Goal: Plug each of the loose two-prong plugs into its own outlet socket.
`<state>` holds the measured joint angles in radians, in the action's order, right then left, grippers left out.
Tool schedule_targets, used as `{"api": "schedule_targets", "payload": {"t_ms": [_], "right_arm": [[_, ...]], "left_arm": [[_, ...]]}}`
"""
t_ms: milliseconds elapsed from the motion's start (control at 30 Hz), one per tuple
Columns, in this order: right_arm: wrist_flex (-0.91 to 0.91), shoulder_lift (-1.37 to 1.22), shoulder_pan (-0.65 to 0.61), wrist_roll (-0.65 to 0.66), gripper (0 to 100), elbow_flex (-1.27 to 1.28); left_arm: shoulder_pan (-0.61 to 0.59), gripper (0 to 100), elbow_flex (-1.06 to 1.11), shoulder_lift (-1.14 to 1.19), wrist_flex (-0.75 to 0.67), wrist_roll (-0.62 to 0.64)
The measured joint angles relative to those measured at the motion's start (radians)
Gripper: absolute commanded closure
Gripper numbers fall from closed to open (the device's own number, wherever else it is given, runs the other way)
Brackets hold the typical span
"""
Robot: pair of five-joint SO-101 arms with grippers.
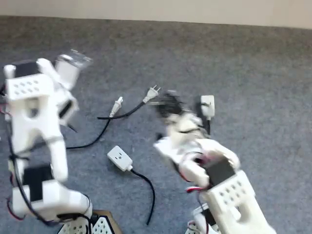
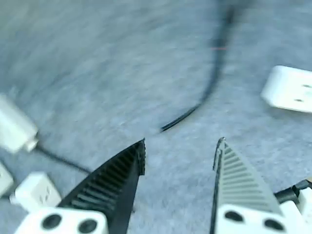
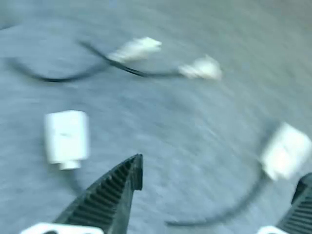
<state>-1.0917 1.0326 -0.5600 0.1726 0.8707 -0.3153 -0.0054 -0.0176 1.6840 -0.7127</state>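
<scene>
**High view.** Grey carpet-covered counter (image 1: 253, 58).
- The left arm stands at the left. The left gripper (image 1: 72, 63) is over the middle-left area, blurred, well apart from both plugs.
- The right arm comes in from the near right. The right gripper (image 1: 168, 103) sits mid-counter, just near-right of the right plug (image 1: 152, 92).
- The left plug (image 1: 117, 105) lies loose a little to the left of the right plug. The black cable (image 1: 92, 141) of each runs off toward the near left.
- The near outlet socket (image 1: 119, 158) lies face-up at centre-near, with its own cord running nearer.
- The right outlet socket (image 1: 207, 106) lies just right of the right gripper.
- Both plugs lie apart from both sockets.

**Left wrist view.** The left gripper's fingers (image 2: 117, 180) are spread apart with nothing between them, over bare carpet.
- A black cable runs beyond the fingertips.
- An outlet socket (image 2: 290, 87) lies off one finger.
- Off the other finger lie a white plug-like body (image 2: 14, 129) on a dark cord and a small slotted white block (image 2: 36, 192).
- I cannot tell which socket or plug these are.

**Right wrist view.** The right gripper's fingers (image 3: 109, 195) are wide apart and hold nothing.
- Both plugs lie beyond the tips, blurred.
- One outlet socket lies off each finger, and I cannot tell which is which.
</scene>
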Motion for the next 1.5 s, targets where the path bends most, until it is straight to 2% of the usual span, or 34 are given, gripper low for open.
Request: {"api": "schedule_targets", "payload": {"t_ms": [100,267,400,600,767,1000,1333,1500], "right_arm": [[0.049,0.155,0.146,-0.002,56.3,0.213],[0.132,0.292,0.298,-0.002,56.3,0.503],[0.147,0.31,0.31,-0.002,56.3,0.554],[0.147,0.311,0.308,-0.002,56.3,0.555],[0.147,0.311,0.308,-0.002,56.3,0.555],[0.147,0.311,0.308,-0.002,56.3,0.555],[0.147,0.313,0.308,-0.002,56.3,0.555],[0.169,0.315,0.31,-0.002,56.3,0.583]], "left_arm": [[0.11,77,0.253,-0.195,-0.126,-0.008],[0.25,77,0.7,-0.503,-0.397,-0.008],[0.333,77,0.962,-0.687,-0.539,-0.009],[0.522,77,1.132,-0.786,-0.592,-0.038],[0.551,77,1.152,-0.718,-0.704,-0.041],[0.551,77,1.059,-0.443,-0.821,-0.072],[0.552,77,0.706,-0.031,-0.807,-0.118],[0.44,77,0.508,0.083,-0.713,-0.149]]}}
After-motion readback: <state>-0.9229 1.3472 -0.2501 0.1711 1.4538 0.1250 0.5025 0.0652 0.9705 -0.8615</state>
